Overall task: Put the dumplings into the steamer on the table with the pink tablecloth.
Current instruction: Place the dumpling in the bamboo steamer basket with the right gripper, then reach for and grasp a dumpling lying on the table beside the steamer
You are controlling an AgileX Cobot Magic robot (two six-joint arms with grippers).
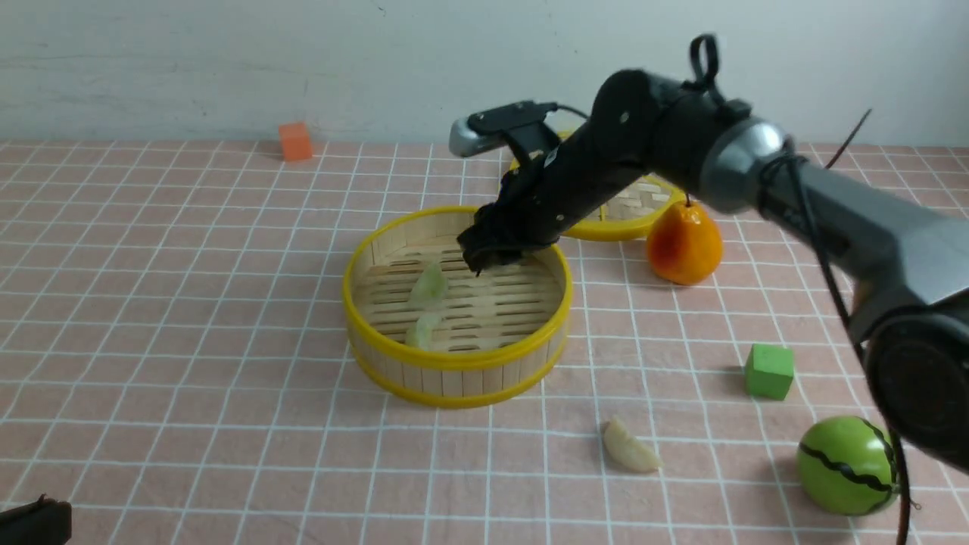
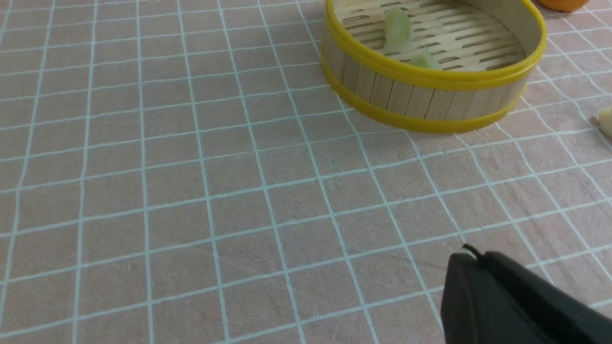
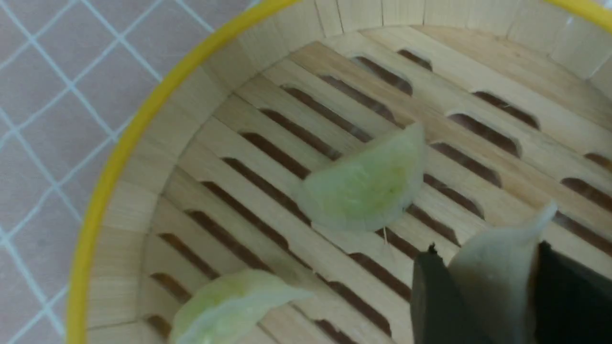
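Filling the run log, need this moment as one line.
right gripper: shut on white dumpling, over steamer | green dumplings: two in steamer | loose white dumpling: on pink tablecloth | left gripper: shut, away from steamer

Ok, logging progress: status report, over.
Right pincer shut on cream dumpling over steamer. Left pincer shut, idle. Two green dumplings in; fourth dumpling on cloth. Nothing blocking.

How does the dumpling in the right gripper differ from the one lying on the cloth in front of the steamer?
Grip: the held dumpling is pinched on edge by the right gripper; the loose dumpling lies flat, untouched. Place: the held dumpling is over the steamer floor; the loose dumpling is on the pink tablecloth outside it. Both are cream-white crescents.
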